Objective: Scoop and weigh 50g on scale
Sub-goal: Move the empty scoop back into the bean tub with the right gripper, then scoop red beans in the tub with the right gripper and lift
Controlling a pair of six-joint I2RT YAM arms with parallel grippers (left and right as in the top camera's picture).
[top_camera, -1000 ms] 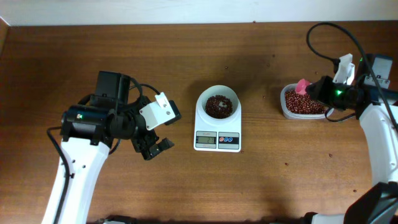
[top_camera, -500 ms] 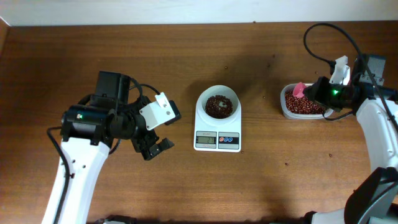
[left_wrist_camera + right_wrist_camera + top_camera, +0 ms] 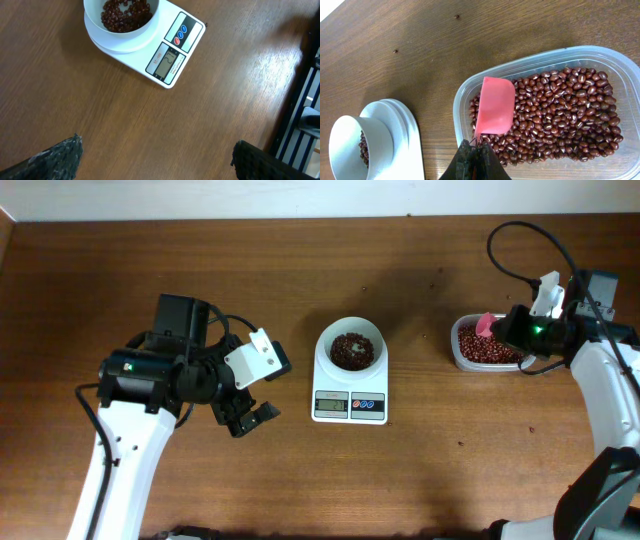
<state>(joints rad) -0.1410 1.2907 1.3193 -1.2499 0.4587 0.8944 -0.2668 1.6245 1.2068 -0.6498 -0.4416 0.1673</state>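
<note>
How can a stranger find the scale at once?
Look at the middle of the wooden table. The scale is the white device there, carrying a round bowl of beans; unlike the clear tub, it has a grey display and buttons.

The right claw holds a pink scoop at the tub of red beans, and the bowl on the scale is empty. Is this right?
Not quite. The bowl on the scale is not empty: it holds red beans, as the overhead view shows. The rest stands: the right claw holds the pink scoop at the tub of beans.
</note>
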